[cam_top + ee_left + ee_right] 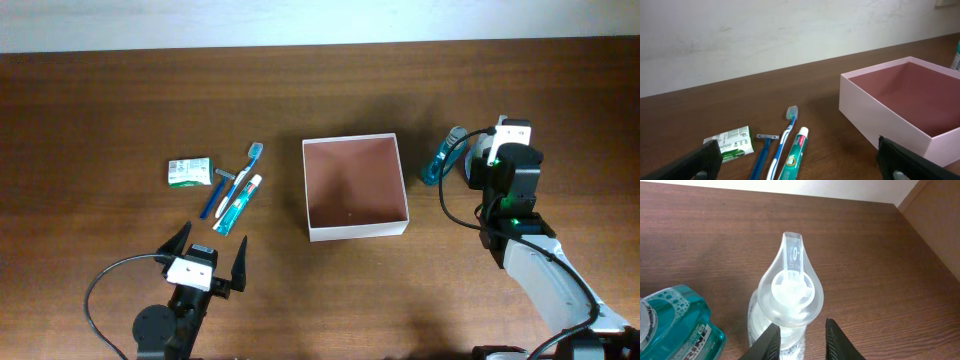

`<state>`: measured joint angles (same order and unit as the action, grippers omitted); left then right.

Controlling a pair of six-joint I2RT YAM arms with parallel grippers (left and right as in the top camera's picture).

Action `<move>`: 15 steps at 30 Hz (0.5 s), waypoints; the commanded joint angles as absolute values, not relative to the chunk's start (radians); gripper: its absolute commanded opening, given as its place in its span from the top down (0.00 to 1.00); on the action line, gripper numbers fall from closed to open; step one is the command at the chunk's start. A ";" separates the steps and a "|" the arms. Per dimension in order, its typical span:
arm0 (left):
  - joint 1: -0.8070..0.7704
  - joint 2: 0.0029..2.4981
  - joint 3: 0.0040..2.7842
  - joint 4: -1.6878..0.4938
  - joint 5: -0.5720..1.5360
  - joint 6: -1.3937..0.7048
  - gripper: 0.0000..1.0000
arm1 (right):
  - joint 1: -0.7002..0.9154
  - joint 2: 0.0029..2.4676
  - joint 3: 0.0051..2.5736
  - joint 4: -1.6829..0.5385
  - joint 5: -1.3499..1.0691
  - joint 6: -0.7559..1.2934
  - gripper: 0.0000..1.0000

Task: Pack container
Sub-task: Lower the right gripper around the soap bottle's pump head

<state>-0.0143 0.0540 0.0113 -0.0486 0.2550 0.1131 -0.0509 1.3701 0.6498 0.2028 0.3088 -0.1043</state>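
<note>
The container (355,232), a shallow white-walled box with a reddish-brown inside, sits open and empty mid-table; it also shows at the right of the left wrist view (875,120). My left gripper (205,258) is open and empty near the front edge, its fingers (800,160) spread just short of the toiletries. My right gripper (487,165) is right of the container. Its fingers (800,340) are partly open over a clear pump bottle (792,290). The left finger overlaps the bottle and the right finger stands apart from it.
Left of the container lie a green-and-white soap packet (189,171) (732,142), a blue razor (222,190) (762,155), a blue toothbrush (245,175) (785,140) and a green toothpaste tube (238,205) (796,152). A teal mouthwash bottle (438,160) (675,325) stands beside the pump bottle.
</note>
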 commanded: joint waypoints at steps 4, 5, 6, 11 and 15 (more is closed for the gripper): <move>-0.010 0.046 0.009 -0.054 0.270 0.129 0.00 | -0.053 1.274 0.672 0.135 0.310 -0.097 0.01; -0.010 0.046 0.009 -0.054 0.270 0.129 0.00 | -0.053 1.253 0.672 0.101 0.328 -0.096 0.01; -0.010 0.046 0.009 -0.054 0.270 0.129 0.00 | -0.053 1.232 0.672 0.058 0.358 -0.096 0.01; -0.010 0.046 0.009 -0.054 0.270 0.129 0.00 | -0.055 1.246 0.671 0.019 0.379 -0.089 0.01; -0.010 0.046 0.009 -0.054 0.270 0.129 0.00 | -0.067 1.302 0.671 0.083 0.379 -0.078 0.01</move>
<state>-0.0143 0.0540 0.0113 -0.0486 0.2550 0.1131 -0.0528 1.2697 0.6563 0.0597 0.3561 -0.1020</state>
